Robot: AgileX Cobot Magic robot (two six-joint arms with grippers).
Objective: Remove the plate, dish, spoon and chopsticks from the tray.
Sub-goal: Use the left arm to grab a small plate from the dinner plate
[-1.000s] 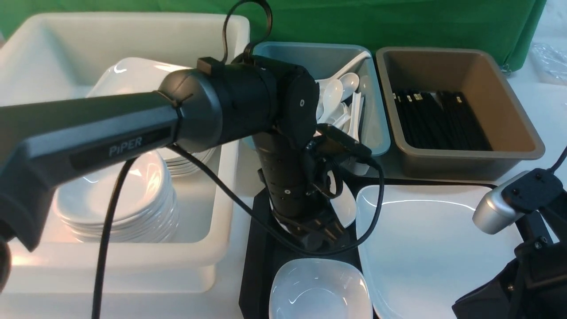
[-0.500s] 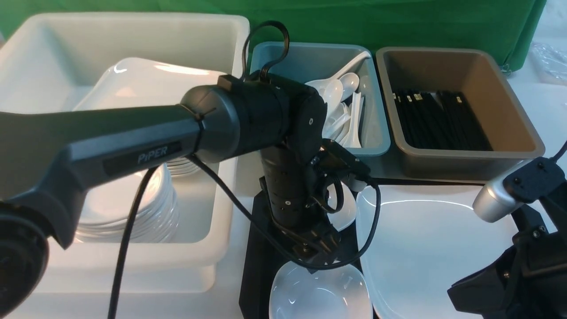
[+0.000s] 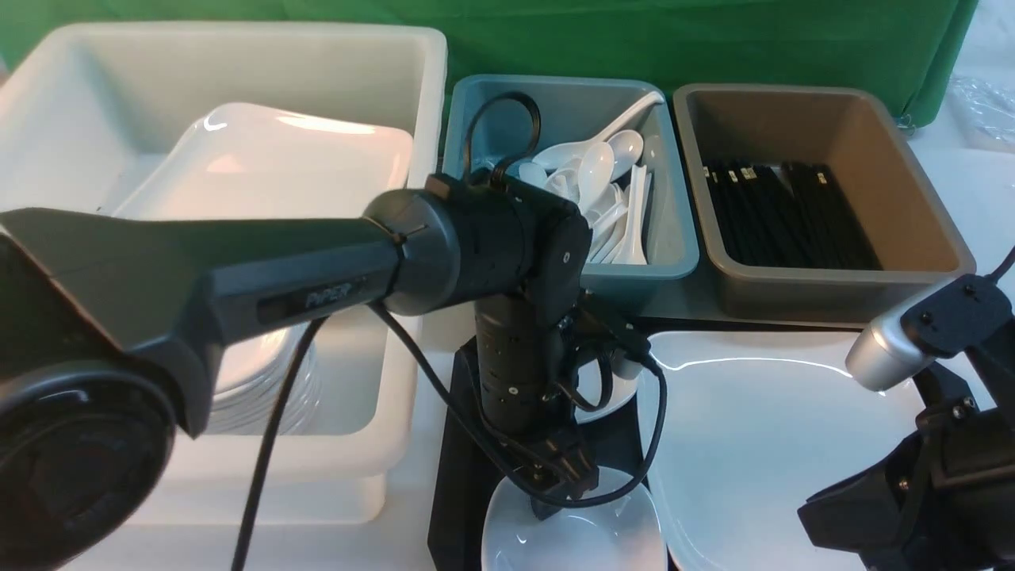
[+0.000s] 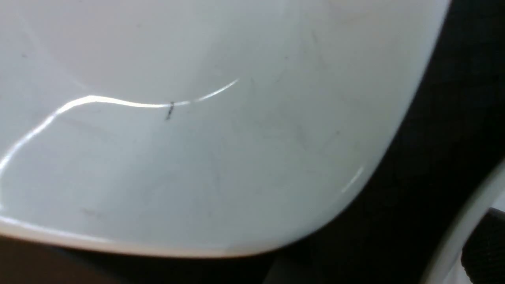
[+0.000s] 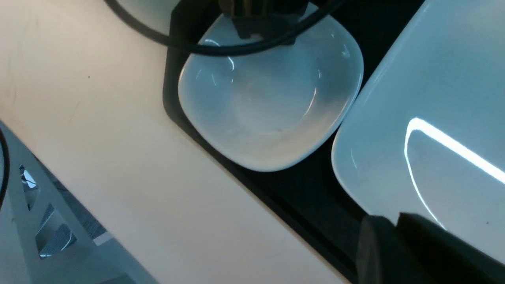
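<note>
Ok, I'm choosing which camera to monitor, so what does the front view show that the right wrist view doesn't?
Front view only: the white bin of stacked plates, the blue bin of spoons, the brown bin of chopsticks, and the left arm. Right wrist view only: the dish with its complete near rim, the tray at its near corner, and the table at its front edge. Both: the dish, the plate, the tray and the left gripper above the dish.

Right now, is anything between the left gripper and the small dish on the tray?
Nothing visible. The left gripper hangs directly over the dish's far rim on the tray, with the tray and the dish's rim by a finger in its wrist view. Its own cable loops past that rim; contact unclear.
</note>
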